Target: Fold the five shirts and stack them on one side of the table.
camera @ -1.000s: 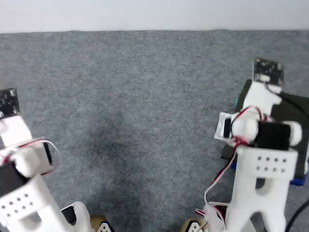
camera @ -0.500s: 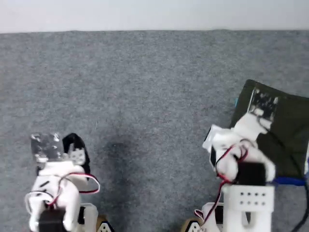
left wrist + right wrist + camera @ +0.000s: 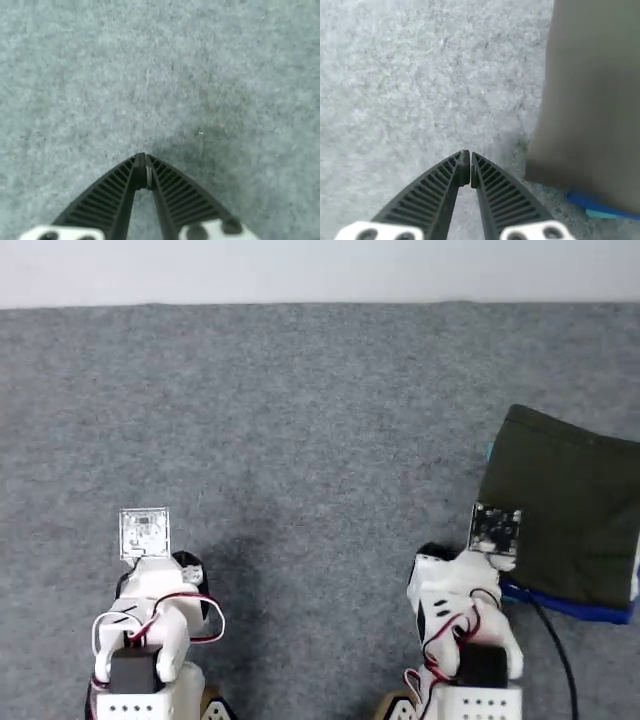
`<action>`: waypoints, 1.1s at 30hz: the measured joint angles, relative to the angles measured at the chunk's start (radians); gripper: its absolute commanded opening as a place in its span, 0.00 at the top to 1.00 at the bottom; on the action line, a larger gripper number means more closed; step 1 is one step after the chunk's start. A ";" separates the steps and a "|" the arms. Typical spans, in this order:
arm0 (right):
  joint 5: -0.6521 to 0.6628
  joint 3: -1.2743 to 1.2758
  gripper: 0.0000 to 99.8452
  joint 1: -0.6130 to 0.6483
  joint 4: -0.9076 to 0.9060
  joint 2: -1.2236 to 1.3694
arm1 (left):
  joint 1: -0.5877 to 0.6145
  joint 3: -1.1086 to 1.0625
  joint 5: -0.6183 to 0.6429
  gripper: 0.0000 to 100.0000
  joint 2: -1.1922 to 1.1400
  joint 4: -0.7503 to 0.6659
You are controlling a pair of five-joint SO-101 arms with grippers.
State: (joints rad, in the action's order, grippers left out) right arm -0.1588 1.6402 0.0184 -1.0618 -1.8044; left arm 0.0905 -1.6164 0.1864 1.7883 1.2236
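Note:
A stack of folded shirts [image 3: 565,515] lies at the right side of the grey table, a dark olive one on top and a blue one [image 3: 570,608] showing beneath. In the right wrist view the olive shirt [image 3: 592,95] sits just beside my right gripper [image 3: 466,162], which is shut with nothing in it. That arm [image 3: 468,630] is drawn back at the near edge, next to the stack. My left gripper [image 3: 142,165] is shut and empty over bare carpet. The left arm [image 3: 145,625] is folded back at the near left.
The grey felt table [image 3: 300,420] stretches wide between and beyond both arms. A white wall strip [image 3: 320,270] borders the far edge. A black cable [image 3: 560,660] runs from the right arm near the stack's front corner.
Both arms have pulled back toward the near edge and folded down. The right arm has come off the shirt stack, leaving the olive shirt uncovered.

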 measured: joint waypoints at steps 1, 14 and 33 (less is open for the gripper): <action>0.002 0.021 0.99 0.002 0.000 0.009 | 0.000 -0.012 0.000 0.99 0.003 -0.005; 0.169 0.029 0.99 0.006 -0.118 0.017 | 0.000 -0.074 0.000 0.99 -0.002 -0.048; 0.229 0.029 0.99 0.006 -0.236 0.017 | 0.000 -0.074 0.000 0.99 -0.002 -0.011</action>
State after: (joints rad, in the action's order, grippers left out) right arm 0.0698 1.6694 0.0245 -1.2981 -1.7875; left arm 0.0905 -1.6901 0.1864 1.7868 1.2129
